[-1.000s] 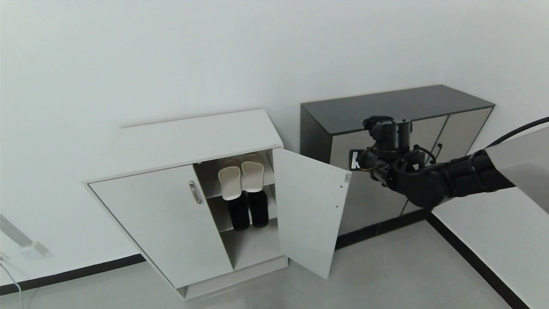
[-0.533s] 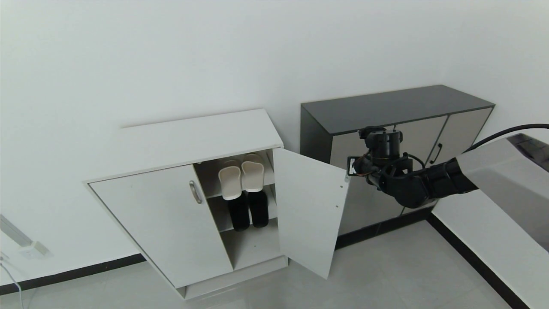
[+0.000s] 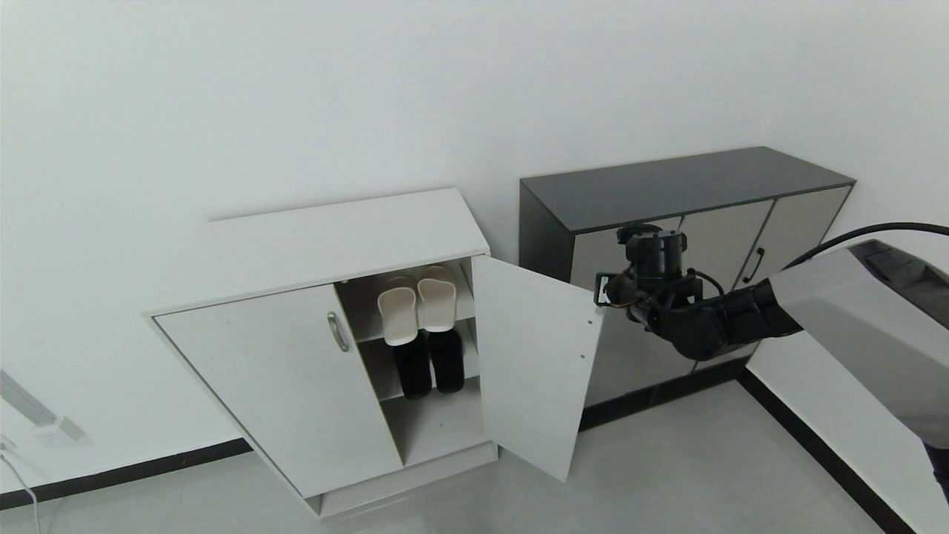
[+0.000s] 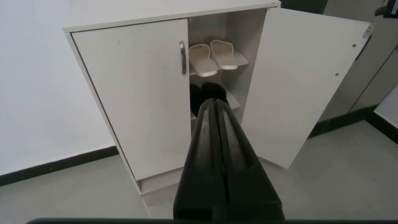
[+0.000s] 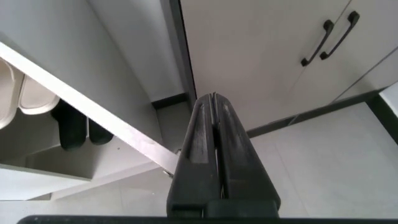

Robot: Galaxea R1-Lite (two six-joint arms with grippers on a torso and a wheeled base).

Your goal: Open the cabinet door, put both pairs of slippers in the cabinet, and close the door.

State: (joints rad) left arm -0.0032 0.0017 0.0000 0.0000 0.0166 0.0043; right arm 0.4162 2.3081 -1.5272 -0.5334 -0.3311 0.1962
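Note:
The white cabinet (image 3: 334, 237) stands against the wall, its left door (image 3: 282, 386) closed and its right door (image 3: 537, 363) swung wide open. Inside, a white pair of slippers (image 3: 417, 304) lies on the upper shelf and a black pair (image 3: 430, 363) stands on the shelf below. My right gripper (image 3: 603, 289) is shut, beside the open door's upper outer corner; the right wrist view has the door's top edge (image 5: 93, 106) just under the fingertips (image 5: 205, 106). My left gripper (image 4: 213, 104) is shut with nothing in it, out in front of the cabinet opening.
A dark grey cabinet (image 3: 689, 185) with handled doors (image 5: 326, 37) stands right behind the open door. A side wall with black baseboard (image 3: 830, 452) closes off the right. Grey floor (image 3: 667, 475) lies open in front. A wall socket (image 3: 52, 434) sits low left.
My right arm has moved left, bringing its gripper from in front of the dark cabinet to the open door's upper outer corner. The door and slippers have not shifted.

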